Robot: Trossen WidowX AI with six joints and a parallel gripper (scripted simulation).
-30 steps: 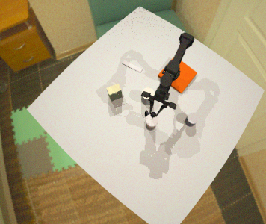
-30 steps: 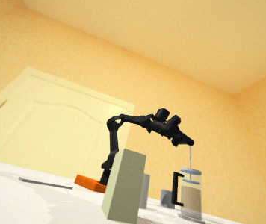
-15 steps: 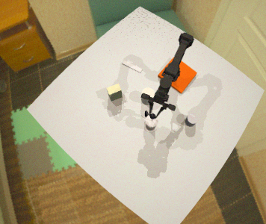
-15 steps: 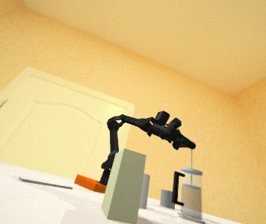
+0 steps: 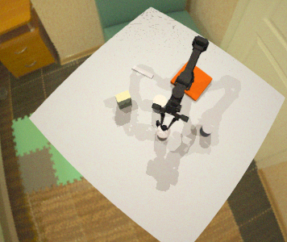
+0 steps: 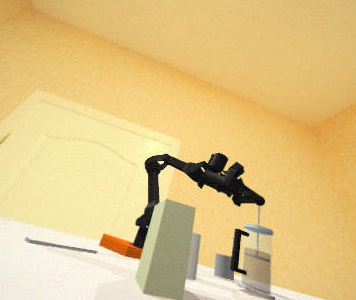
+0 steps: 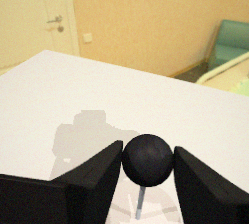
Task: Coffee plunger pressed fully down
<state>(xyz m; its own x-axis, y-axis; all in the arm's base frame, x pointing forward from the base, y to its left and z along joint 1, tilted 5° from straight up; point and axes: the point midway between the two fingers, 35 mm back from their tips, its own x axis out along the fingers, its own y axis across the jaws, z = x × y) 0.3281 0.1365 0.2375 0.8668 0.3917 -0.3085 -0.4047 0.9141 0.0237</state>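
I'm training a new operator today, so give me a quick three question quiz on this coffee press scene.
1. True or false: the gripper is shut on the plunger knob.
2. In the exterior view, is the plunger rod A) partly showing above the lid, or B) fully pushed down?
3. Fill in: the arm's base stands on an ____ pad.

Key: 1 true. 2 A. 3 orange.

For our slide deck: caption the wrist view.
Tool shut on the plunger's dark knob, rod below.
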